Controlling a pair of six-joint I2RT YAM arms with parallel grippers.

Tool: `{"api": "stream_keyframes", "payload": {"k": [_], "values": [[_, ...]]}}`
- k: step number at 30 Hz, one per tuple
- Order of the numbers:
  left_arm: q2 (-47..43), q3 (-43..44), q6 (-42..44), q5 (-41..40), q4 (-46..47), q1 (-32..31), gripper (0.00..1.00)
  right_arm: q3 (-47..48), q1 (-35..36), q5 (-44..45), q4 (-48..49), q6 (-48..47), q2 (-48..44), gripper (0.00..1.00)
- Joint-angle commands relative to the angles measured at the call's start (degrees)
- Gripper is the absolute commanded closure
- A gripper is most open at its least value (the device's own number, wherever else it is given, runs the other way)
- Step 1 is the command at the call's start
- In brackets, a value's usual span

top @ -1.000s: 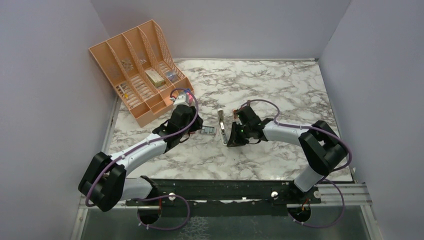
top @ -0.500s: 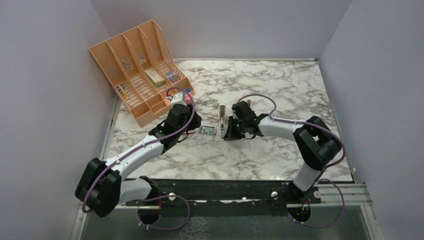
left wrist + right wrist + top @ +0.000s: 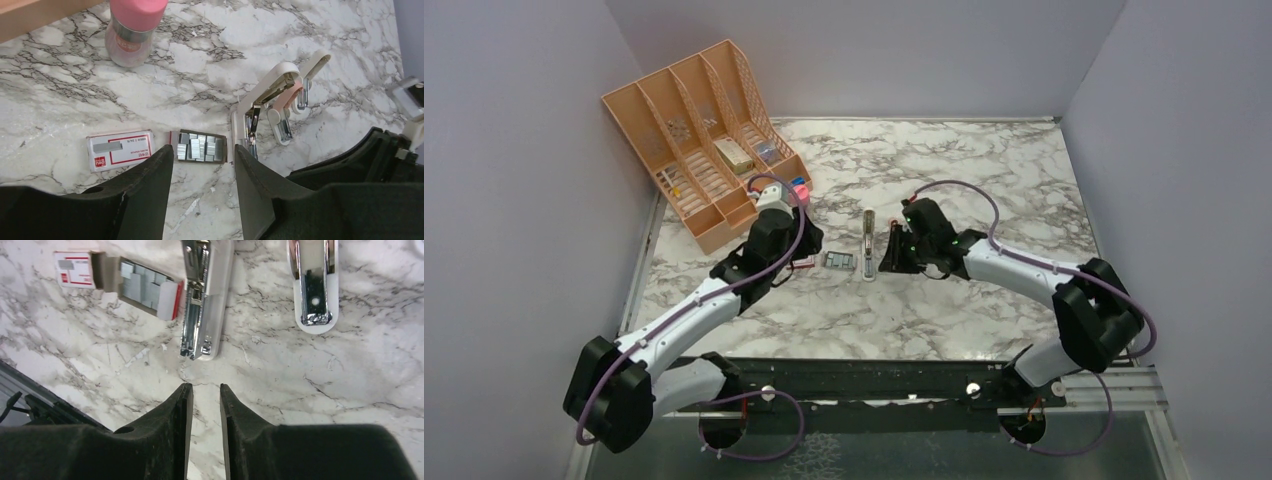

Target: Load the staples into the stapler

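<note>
Left wrist: where are the silvery-grey staple strips?

— In their flat brown cardboard tray on the marble worktop, between the red-and-white cardboard sleeve and the white stapler, which is opened out. Left end effector: 2 fingers spread, holding nothing.

— Right wrist?

— Right end effector: fingers narrowly parted, pinching nothing, near the stapler's magazine end.

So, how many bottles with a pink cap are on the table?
1. The pink-capped bottle stands upright on the marble table, near the orange organizer and beyond the red-and-white sleeve. The left arm could hide another.
</note>
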Motion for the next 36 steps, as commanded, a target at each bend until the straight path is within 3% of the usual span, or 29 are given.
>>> {"api": "stream_keyframes", "payload": {"k": [1, 8, 18, 36], "values": [[-3.4, 2.4, 2.4, -3.2, -2.8, 0.3, 0.49, 2.5, 0.2, 3.4, -2.5, -3.3, -3.1, 0.66], [-11.3, 6.8, 5.5, -8.6, -8.7, 0.3, 0.43, 14.3, 3.7, 6.4, -6.5, -5.6, 3.2, 0.61], [-20.4, 9.6, 10.5, -16.7, -14.3, 0.3, 0.17, 31.5, 10.8, 16.6, -17.1, -4.9, 17.8, 0.58], [-24.2, 6.0, 9.3, -19.4, -15.3, 0.3, 0.11, 43.7, 13.0, 18.0, -22.3, -3.8, 32.7, 0.59]]}}
